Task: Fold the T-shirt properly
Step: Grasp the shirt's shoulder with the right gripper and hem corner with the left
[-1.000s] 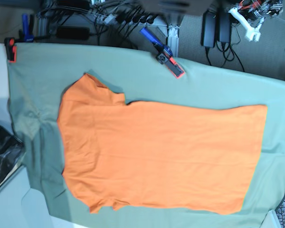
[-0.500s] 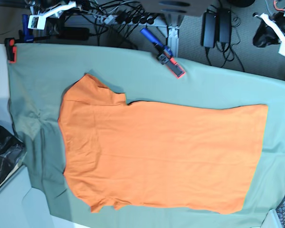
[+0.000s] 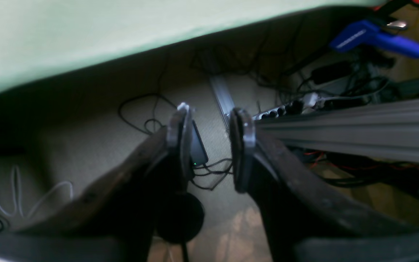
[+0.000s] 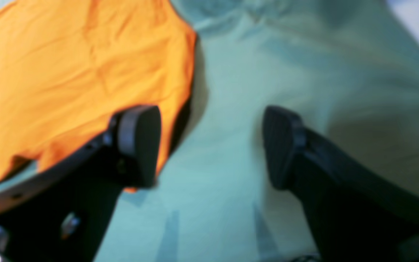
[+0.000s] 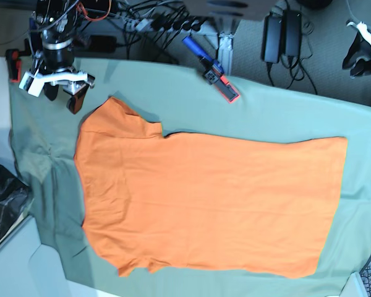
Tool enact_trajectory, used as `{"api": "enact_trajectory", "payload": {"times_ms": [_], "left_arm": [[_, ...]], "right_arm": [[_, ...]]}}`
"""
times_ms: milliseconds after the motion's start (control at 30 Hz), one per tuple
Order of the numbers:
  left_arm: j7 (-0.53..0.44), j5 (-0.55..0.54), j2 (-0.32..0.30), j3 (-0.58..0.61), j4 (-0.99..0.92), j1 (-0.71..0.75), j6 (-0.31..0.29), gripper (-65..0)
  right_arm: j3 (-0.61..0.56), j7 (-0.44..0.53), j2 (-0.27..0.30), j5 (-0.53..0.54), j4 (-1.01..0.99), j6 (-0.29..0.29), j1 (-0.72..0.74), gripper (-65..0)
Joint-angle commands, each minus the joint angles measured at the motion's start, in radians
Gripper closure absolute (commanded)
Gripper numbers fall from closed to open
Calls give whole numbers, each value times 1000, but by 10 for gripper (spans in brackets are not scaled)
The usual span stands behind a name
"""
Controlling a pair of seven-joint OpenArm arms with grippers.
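Note:
The orange T-shirt [image 5: 204, 198] lies flat on the sage-green cloth [image 5: 284, 114], sleeve end at the left, hem at the right. My right gripper [image 5: 62, 98] hovers over the cloth just beyond the shirt's upper-left sleeve corner. In the right wrist view it [image 4: 209, 145] is open and empty, with the shirt's edge [image 4: 67, 72] by its left finger [image 4: 138, 145]. My left gripper [image 5: 358, 55] is off the table at the far right. In the left wrist view it [image 3: 210, 112] is open by a narrow gap and empty, over floor and cables.
A blue and red clamp [image 5: 213, 71] grips the cloth's far edge and shows in the left wrist view [image 3: 373, 34]. A red clamp [image 5: 14, 65] sits at the far left corner. A black bag [image 5: 3, 204] lies at the left. Power bricks [image 5: 281, 34] and cables lie behind the table.
The right arm has risen and moved from the top left to well above the cloth by the sleeve corner. The left arm has shifted at the top right. The shirt has not moved.

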Motion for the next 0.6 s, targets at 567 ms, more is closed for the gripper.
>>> {"api": "enact_trajectory", "payload": {"times_ms": [567], "left_arm": [[-18,10,-29,-14,13,5,-3,-218]], "right_arm": [[-188,-40,-44,71,-299,145,245,-439]]}}
